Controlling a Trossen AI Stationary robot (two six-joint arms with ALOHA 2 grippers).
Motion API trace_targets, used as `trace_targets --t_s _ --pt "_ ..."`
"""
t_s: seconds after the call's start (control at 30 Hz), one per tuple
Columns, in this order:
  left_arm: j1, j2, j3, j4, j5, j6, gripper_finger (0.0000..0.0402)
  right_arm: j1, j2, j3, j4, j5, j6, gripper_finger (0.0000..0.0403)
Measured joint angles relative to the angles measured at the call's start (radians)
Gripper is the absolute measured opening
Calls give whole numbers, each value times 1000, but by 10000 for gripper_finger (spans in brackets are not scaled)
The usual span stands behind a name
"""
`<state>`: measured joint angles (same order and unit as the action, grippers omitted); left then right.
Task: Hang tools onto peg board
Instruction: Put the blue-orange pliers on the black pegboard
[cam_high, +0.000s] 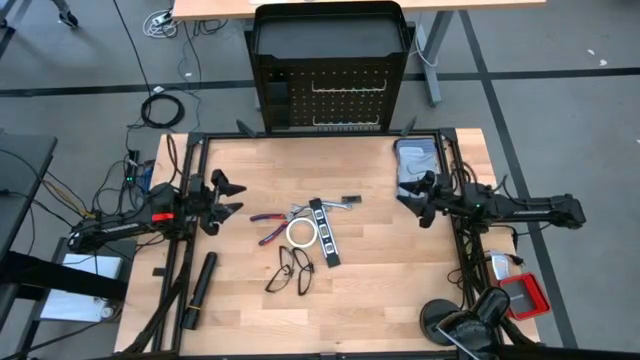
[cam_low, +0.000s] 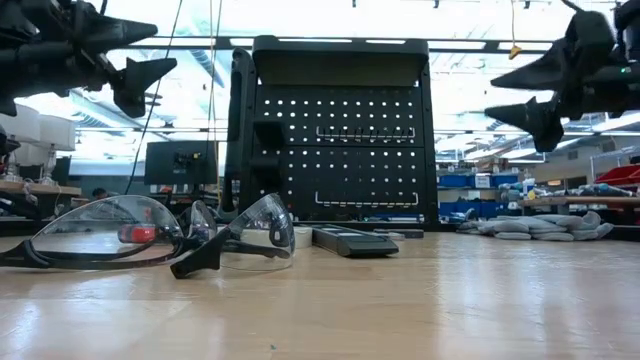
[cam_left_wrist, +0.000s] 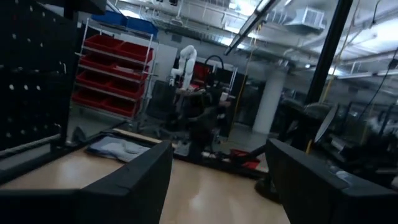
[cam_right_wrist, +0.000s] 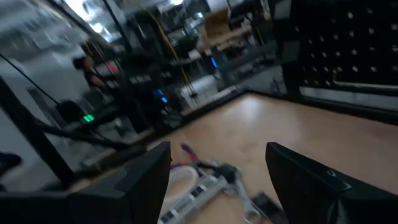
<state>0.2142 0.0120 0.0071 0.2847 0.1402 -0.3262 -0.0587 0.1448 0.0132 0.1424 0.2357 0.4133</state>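
Both your hands hang apart and empty: left hand (cam_high: 232, 197), right hand (cam_high: 415, 199). The tools huddle mid-worktop (cam_high: 400, 300); the white tape ring (cam_high: 300, 235) seemingly touches the black strip with white squares (cam_high: 325, 232), so a grab may drag both. The perforated black metal peg board (cam_high: 330, 95) stands well apart.

In the right wrist view, the cluster ahead of the open jaws is smeared: the white tape ring (cam_right_wrist: 180, 180) and the black strip with white squares (cam_right_wrist: 202, 190) run off the picture's edge. From table height, the clear black-framed glasses (cam_low: 150, 238) hide the pliers behind them. Overhead, the small silver wrench (cam_high: 298, 211) is too small to make out clearly.
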Motion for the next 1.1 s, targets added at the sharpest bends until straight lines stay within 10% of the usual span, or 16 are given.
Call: trace_targets --t_s 0.47,0.83,1.1 --pt "0 3 0 10 -165 20 264 -68 363 13 206 -107 47 270" --pt "0 69 0 -81 -359 29 264 4 843 350 191 -165 -195 270" --pt "0 284 90 -145 -242 117 264 10 1133 559 177 -239 -276 270"
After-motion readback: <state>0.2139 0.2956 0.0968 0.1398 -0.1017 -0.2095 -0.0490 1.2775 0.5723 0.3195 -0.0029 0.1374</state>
